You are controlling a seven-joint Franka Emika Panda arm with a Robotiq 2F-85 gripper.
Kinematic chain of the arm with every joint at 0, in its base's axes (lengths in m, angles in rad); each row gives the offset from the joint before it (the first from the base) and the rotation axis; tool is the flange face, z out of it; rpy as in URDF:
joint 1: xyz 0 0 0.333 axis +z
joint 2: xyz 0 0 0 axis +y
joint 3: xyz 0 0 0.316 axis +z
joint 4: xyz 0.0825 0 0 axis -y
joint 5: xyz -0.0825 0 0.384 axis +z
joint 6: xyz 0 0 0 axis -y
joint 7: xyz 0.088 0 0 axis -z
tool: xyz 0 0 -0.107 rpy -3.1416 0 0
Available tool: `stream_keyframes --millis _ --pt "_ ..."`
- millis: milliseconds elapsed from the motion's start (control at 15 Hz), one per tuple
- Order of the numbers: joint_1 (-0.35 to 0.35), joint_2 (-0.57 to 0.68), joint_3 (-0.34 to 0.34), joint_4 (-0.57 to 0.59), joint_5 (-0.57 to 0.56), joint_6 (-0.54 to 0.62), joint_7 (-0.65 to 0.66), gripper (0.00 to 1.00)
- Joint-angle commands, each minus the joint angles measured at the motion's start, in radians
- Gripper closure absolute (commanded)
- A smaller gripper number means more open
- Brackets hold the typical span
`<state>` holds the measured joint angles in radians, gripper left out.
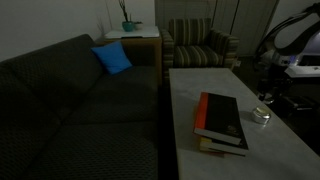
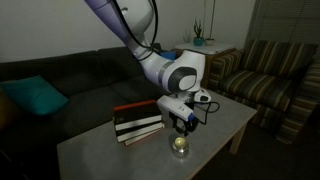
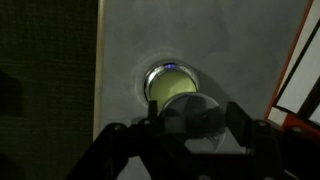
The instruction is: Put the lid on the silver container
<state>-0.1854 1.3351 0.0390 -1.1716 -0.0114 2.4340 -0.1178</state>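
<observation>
The silver container (image 3: pixel 172 83) is a small open round tin on the pale table; inside it looks yellowish. It also shows in both exterior views (image 1: pixel 261 116) (image 2: pixel 180 145), next to the book stack. My gripper (image 3: pixel 195 118) hangs just above the container and is shut on the lid (image 3: pixel 190 112), a flat round greyish disc held between the two fingers. In the wrist view the lid overlaps the container's near rim. In an exterior view the gripper (image 2: pixel 183 122) is a short way above the tin, with a gap between lid and tin.
A red-and-black book stack (image 1: pixel 222 120) (image 2: pixel 140 120) lies right beside the container. The table (image 1: pixel 190 95) stands along a dark sofa (image 1: pixel 70 100) with a blue cushion (image 1: pixel 112 58). A striped armchair (image 1: pixel 200 42) stands at the table's far end.
</observation>
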Motion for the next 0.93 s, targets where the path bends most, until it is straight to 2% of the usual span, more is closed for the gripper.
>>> stream_keyframes --millis 0,200,467,600,667,733,867 --pt "0.024 -0.141 -0.026 -0.242 -0.006 0.138 0.065 0.56" --pt "0.073 -0.203 -0.072 -0.380 -0.019 0.260 0.149 0.56" --pt "0.264 -0.244 -0.271 -0.571 -0.040 0.528 0.328 0.56" --pt "0.359 -0.252 -0.363 -0.674 -0.034 0.636 0.368 0.56" --pt "0.388 -0.261 -0.387 -0.726 -0.026 0.681 0.366 0.56" --pt "0.326 -0.198 -0.332 -0.581 -0.007 0.602 0.330 0.31" --pt "0.380 -0.206 -0.376 -0.654 0.003 0.661 0.345 0.31"
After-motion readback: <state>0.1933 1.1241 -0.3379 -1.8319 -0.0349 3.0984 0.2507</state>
